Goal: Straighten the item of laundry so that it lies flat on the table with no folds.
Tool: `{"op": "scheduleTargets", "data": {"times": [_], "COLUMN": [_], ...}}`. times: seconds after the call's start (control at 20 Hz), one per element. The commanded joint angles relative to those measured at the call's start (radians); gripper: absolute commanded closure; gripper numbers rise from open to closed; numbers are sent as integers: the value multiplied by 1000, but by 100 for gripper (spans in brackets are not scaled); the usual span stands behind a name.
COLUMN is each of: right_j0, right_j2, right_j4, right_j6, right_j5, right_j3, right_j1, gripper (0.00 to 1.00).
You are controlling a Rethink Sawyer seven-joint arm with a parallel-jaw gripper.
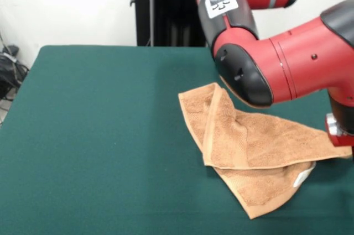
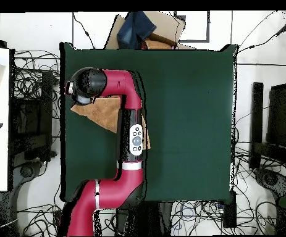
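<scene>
Dark green felt covered the table (image 1: 99,113), which filled most of the front view below a white wall and the black pedestal (image 1: 160,8). On the table's right part in that view lay the orange-brown terry hand towel (image 1: 249,146), crumpled rather than flat: one long fold ran down its left portion, an upper layer lay doubled over a lower one, and a corner pointed toward the near edge. A small white label (image 1: 303,177) showed at its lower right edge. The red and black arm (image 1: 276,63) reached over the towel's far side, and its lowest part met the towel's right end at the picture's edge; the gripper itself was hidden there, so whether it was parted or closed could not be told. In the overhead view the arm (image 2: 130,133) covered much of the towel (image 2: 105,114), which lay near the table's left edge (image 2: 65,123). Cables (image 2: 28,86) sprawled on the floor around the table.
</scene>
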Motion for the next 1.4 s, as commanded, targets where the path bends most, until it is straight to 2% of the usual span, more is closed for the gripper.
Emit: {"op": "scheduleTargets", "data": {"times": [0.05, 0.25, 0.4, 0.65, 0.95, 1.4], "right_j0": [-11, -31, -47, -51, -82, -84], "right_j2": [35, 18, 2, 15, -10, -4], "right_j4": [56, 88, 139, 171, 157, 137], "right_j6": [-214, -255, -297, -357, -413, -400], "right_j5": [-10, 25, 87, 27, 51, 58], "right_j3": [239, 290, 372, 363, 386, 386], "right_j1": [10, -7, -32, -12, -16, -30], "gripper": [100, 100, 100, 100, 100, 100]}}
